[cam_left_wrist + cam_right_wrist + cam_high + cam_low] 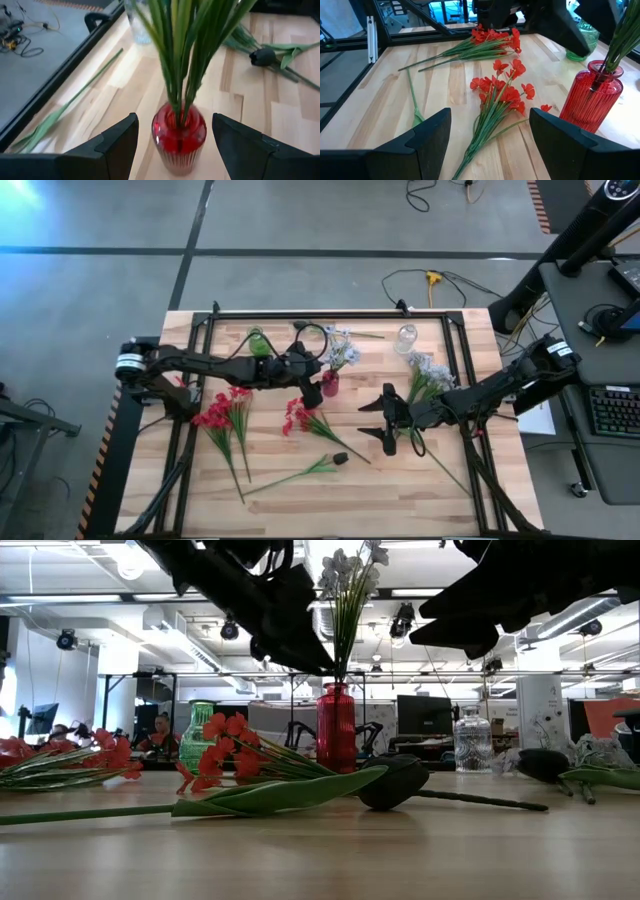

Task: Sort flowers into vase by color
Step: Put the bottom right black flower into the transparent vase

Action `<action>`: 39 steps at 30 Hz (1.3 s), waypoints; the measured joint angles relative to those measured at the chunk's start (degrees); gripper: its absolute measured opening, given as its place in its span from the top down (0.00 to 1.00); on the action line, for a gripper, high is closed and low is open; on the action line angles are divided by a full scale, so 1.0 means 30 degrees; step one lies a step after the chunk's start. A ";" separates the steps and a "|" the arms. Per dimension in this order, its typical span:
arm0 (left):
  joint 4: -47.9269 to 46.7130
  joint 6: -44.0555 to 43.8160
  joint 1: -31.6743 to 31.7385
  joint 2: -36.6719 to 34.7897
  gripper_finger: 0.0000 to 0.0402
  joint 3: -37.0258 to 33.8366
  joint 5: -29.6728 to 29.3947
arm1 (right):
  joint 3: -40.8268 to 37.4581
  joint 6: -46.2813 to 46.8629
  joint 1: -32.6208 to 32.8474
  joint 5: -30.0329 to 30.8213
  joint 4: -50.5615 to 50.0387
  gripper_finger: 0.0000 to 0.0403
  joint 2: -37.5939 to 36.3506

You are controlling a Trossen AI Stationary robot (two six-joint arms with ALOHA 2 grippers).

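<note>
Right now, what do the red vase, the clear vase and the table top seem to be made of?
The red vase looks like translucent ribbed glass, perhaps plastic: the stems show through its glossy, fluted wall. The clear vase looks like colourless glass, since the room shows through it. The table top looks like pale wood in joined strips with a smooth matte finish; grain and seams are visible.

Pale flowers point(343, 346) upright in red vase point(329, 385), red flowers point(225, 412) lying flat
</note>
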 joint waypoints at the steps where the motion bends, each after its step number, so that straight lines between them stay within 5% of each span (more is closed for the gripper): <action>1: -0.0318 -0.0055 0.0000 -0.0095 0.41 0.0000 0.0000 | 0.0000 0.0000 0.0000 0.0000 0.0000 0.35 0.0000; 21: -0.5484 -0.2666 -0.0994 -0.2567 0.41 0.0000 -0.0055 | 0.0119 0.0598 0.0000 0.0058 -0.0083 0.35 -0.0003; 33: -0.5018 -0.2302 -0.2983 -0.4104 0.41 -0.0569 -0.3253 | 0.1906 0.1487 0.0000 0.0064 -0.3087 0.35 -0.0004; 39: -0.1971 -0.1435 -0.4108 -0.5305 0.41 -0.2792 -0.4044 | 0.2488 0.2946 0.0000 0.0071 -0.4738 0.35 -0.0007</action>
